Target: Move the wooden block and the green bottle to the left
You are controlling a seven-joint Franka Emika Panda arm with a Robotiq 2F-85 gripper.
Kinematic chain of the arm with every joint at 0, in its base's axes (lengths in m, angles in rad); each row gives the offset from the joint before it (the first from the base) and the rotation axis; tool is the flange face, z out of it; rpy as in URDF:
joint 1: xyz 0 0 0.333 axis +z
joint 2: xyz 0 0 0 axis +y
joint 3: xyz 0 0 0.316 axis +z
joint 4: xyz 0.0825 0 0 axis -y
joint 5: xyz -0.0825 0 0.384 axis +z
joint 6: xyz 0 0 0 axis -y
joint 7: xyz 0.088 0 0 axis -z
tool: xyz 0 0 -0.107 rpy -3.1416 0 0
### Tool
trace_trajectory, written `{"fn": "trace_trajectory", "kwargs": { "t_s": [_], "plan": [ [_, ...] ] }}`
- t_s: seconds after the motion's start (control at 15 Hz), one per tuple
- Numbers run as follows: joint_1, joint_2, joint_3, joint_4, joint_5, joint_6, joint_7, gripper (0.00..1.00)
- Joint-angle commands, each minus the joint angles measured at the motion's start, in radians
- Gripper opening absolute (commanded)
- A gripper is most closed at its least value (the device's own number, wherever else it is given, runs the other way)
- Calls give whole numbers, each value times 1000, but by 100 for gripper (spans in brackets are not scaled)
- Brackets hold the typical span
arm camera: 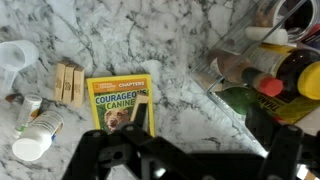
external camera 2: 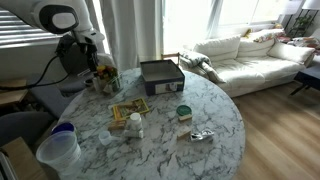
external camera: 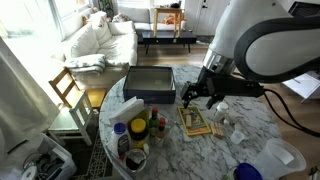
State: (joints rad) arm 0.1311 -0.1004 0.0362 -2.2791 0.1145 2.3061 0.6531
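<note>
Nearest: pincer [arm camera: 190, 150], jaws spread wide, empty, above the marble table [arm camera: 180, 40]. Ahead: book [arm camera: 122, 105] lying flat. Just beside the book's edge: wooden block [arm camera: 68, 82], flat on the table. Near that block: white bottle [arm camera: 38, 125], well apart from the bottle cluster [arm camera: 270, 80] across the book.
</note>
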Motion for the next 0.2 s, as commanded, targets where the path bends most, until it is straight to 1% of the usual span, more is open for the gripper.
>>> {"fn": "trace_trajectory", "kwargs": {
  "t_s": [0.0, 0.13],
  "plan": [
    [-21, -69, 11, -57, 112, 26, -132, 100],
    [-20, -81, 10, -56, 168, 25, -201, 100]
  ]
}}
